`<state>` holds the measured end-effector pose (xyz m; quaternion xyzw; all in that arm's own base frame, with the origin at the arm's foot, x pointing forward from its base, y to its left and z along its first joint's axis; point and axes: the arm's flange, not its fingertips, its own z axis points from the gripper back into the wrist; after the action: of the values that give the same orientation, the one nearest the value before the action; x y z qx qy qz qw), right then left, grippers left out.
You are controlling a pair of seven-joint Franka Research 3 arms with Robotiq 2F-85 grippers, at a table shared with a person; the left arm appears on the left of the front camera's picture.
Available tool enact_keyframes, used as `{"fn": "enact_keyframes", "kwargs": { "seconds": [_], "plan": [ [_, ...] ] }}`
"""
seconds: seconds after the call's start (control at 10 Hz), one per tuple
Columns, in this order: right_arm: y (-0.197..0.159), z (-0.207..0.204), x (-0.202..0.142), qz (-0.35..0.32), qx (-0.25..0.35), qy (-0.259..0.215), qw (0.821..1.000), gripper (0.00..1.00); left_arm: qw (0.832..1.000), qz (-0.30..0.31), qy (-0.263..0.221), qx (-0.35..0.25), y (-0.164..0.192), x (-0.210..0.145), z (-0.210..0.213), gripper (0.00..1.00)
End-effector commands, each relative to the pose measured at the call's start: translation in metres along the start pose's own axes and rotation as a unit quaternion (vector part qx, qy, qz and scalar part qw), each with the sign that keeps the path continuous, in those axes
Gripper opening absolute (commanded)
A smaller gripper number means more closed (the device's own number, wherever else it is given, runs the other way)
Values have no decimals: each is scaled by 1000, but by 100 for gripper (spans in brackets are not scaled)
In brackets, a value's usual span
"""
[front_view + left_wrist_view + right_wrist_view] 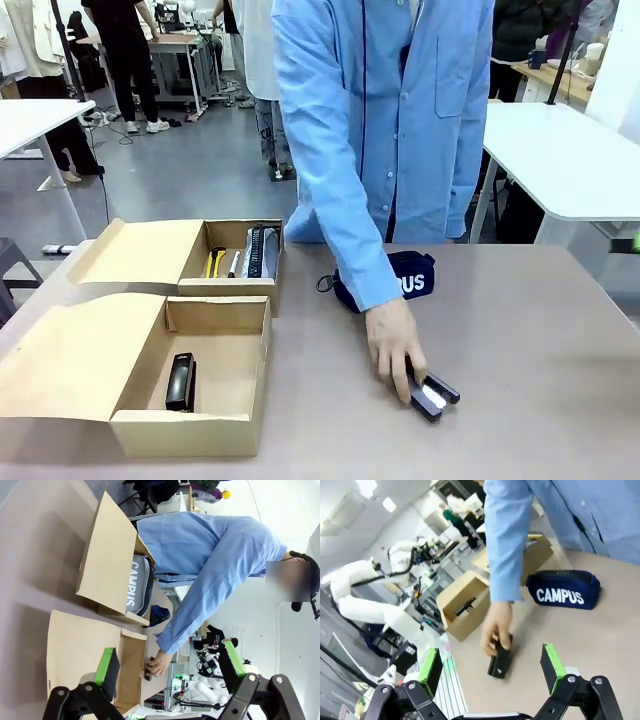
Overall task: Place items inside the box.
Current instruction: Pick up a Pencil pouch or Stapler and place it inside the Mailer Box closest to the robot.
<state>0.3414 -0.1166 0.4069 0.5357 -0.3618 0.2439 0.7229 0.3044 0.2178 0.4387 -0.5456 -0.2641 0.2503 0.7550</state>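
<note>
Nearest, the front cardboard box [190,435] holds one black stapler [181,381]. At its 12 o'clock, the second box [245,292] shows a yellow utility knife [213,262] and a grey pencil case [140,582], both partly hidden by its wall. At 3 o'clock, the person's hand [393,345] covers half of the second stapler [432,392]. A sleeve cuts off the navy CAMPUS pouch [415,282]. The left gripper [166,647] and the right gripper [490,650] both gape wide, empty.

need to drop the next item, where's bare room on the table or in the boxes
Free: near box floor right of its black stapler; table between that box and the person's hand; table right of the hand. Crowded: far box, and around the navy pouch.
</note>
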Motion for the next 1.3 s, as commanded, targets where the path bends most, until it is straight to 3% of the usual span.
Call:
{"fn": "enact_keyframes", "kwargs": {
  "seconds": [0.0,0.4,0.5,0.6,0.8,0.9,1.2],
  "plan": [
    [-9,-7,18,27,-8,20,999,100,1000,-9,0,-8,0,0,0,100],
    [-12,-22,24,38,-17,58,997,100,1000,-9,0,-8,0,0,0,100],
    [-11,-33,29,49,-46,86,994,100,1000,-9,0,-8,0,0,0,100],
    [-5,-56,39,105,-90,149,979,100,1000,-9,0,-8,0,0,0,100],
    [-6,-147,76,208,-96,332,915,100,1000,-9,0,-8,0,0,0,100],
    [-13,-191,91,255,-137,373,882,100,1000,-9,0,-8,0,0,0,100],
    [-21,-331,115,372,-114,471,791,100,1000,-9,0,-8,0,0,0,100]
  ]
}}
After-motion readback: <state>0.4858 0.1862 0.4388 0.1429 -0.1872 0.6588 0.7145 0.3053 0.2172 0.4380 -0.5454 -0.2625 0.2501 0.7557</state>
